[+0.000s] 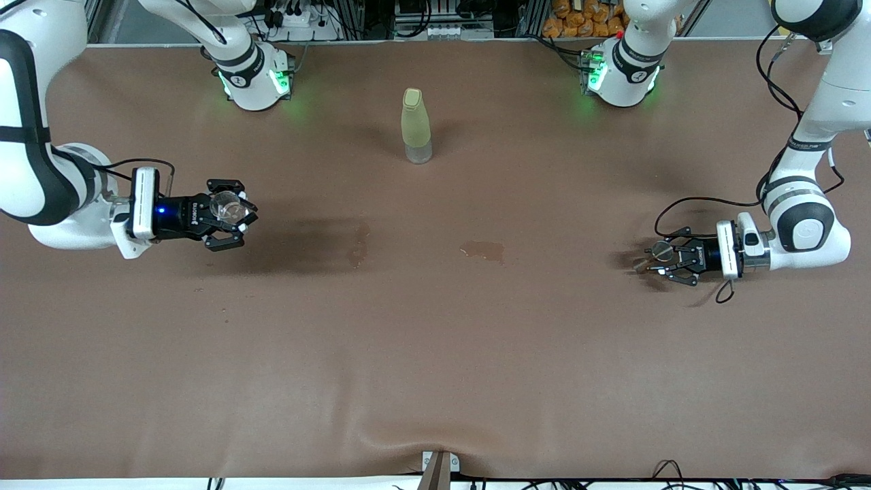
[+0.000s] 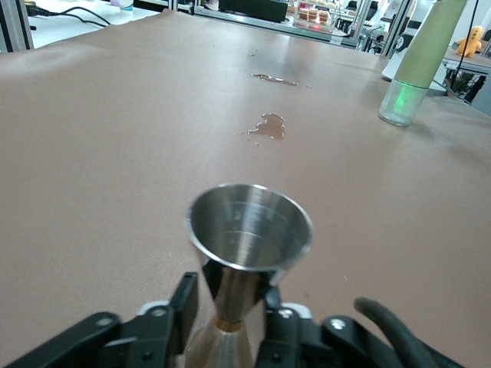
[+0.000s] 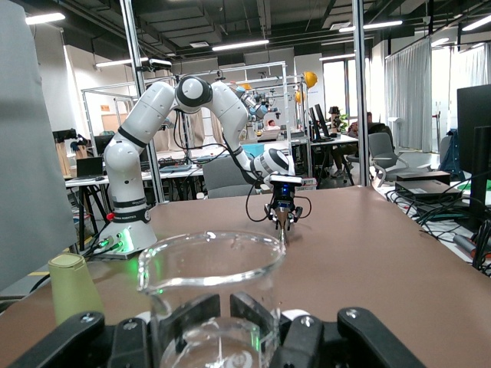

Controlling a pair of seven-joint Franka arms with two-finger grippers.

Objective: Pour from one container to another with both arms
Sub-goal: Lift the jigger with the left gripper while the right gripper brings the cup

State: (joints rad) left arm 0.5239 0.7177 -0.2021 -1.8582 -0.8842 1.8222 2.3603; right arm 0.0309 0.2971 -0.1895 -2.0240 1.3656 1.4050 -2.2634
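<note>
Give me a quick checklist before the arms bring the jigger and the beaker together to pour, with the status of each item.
1. Right gripper shut on the glass beaker: ok.
2. Beaker upright: ok.
3. Left gripper around the steel jigger at its waist: ok; firm grip: cannot tell.
4. Jigger standing upright, mouth up: ok.
5. Bottle standing clear of the path between the grippers: ok.
6. Table dry: not ok, spilled puddles lie between the two grippers.

The two large white jointed robot arms with black bands reach in from either end of the brown table. The right arm's black gripper [image 1: 228, 216] clamps a clear glass beaker [image 3: 209, 295] upright above the table. The left arm's black gripper [image 1: 663, 262], down by the tabletop, has its fingers either side of a steel double-cone jigger [image 2: 247, 253] at its waist.
</note>
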